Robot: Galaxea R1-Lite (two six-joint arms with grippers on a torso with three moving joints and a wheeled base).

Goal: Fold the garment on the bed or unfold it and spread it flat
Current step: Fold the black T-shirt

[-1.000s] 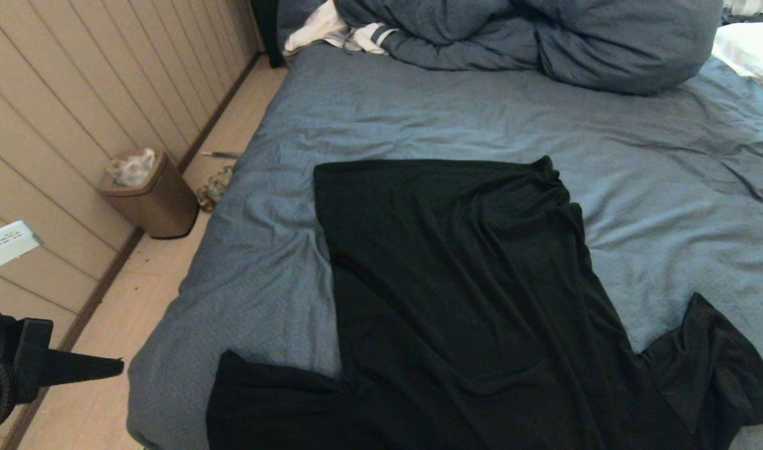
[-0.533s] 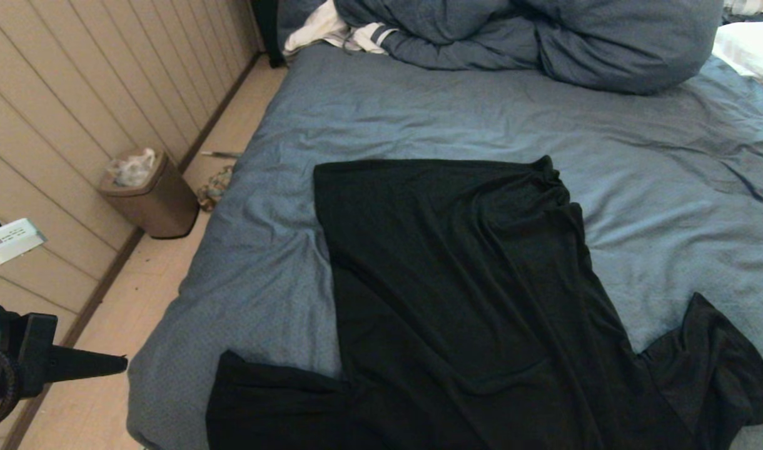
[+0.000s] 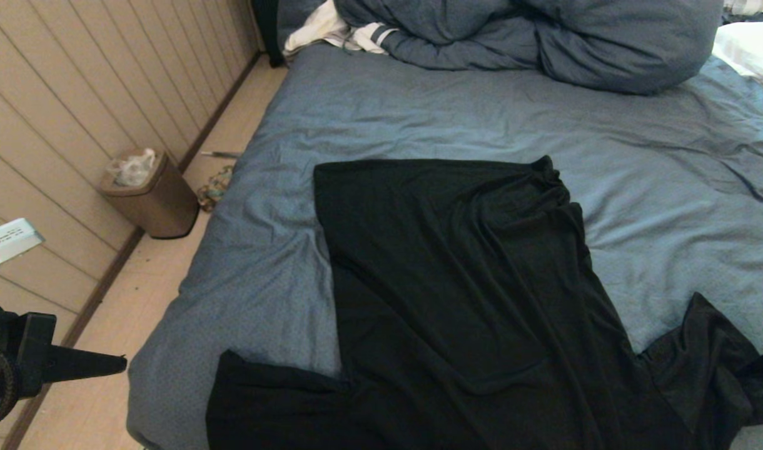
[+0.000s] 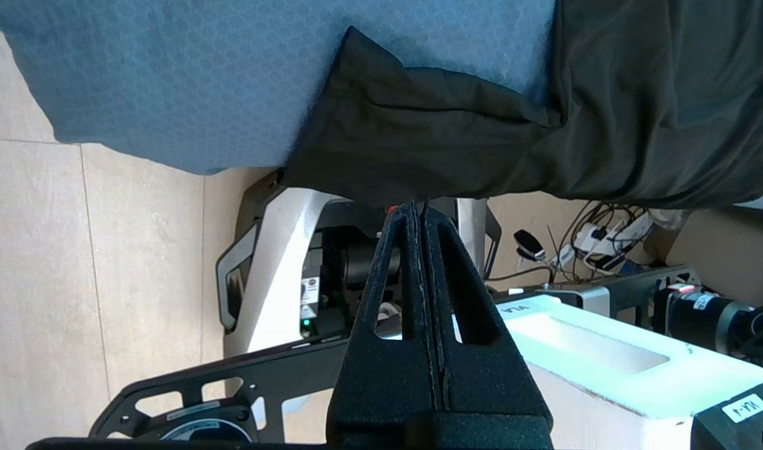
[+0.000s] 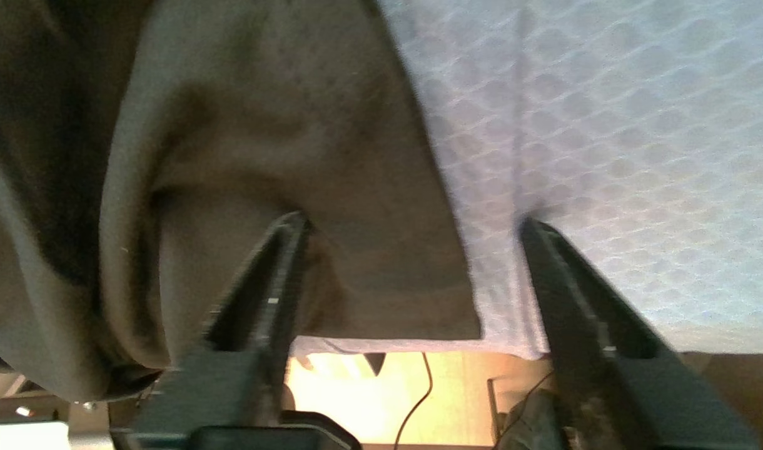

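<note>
- The right end effector point(image 5: 413, 219) stands with its fingers spread wide and nothing between them; a second ago it was shut. One fingertip point(image 5: 291, 226) rests on the garment's right sleeve, the other on the bare bed point(image 5: 606, 125), and the sleeve's hem corner lies between the two.
- In the head view only a dark sliver of this end effector shows at the right border, where none showed a second ago. The sleeve beside it lies as before.
- The left end effector point(image 4: 423, 215) has its fingers pressed together, holding nothing. It hangs off the bed's near left corner, over the floor point(image 3: 106, 400), with its tip pointing at the hanging edge of the left sleeve. It has not shifted since the earlier frame.
- The garment point(image 3: 456, 281) lies spread on the near half of the bed, plain black side up, sleeves toward the robot and straight hem away from it. The body has not moved.
- The hem's far right corner is gathered into small folds; the left side edge runs straight.
- Beyond the hem from both end effectors lies a wide band of wrinkled bare sheet, and more bare sheet lies off the garment's right side.
- Farthest away, the bunched duvet point(image 3: 544, 37) lies across the head of the bed, with a striped white cloth point(image 3: 331, 28) at its left end and a white pillow point(image 3: 750, 50) at its right.
- Left of the bed, a bin point(image 3: 150, 197) stands against the panelled wall.
</note>
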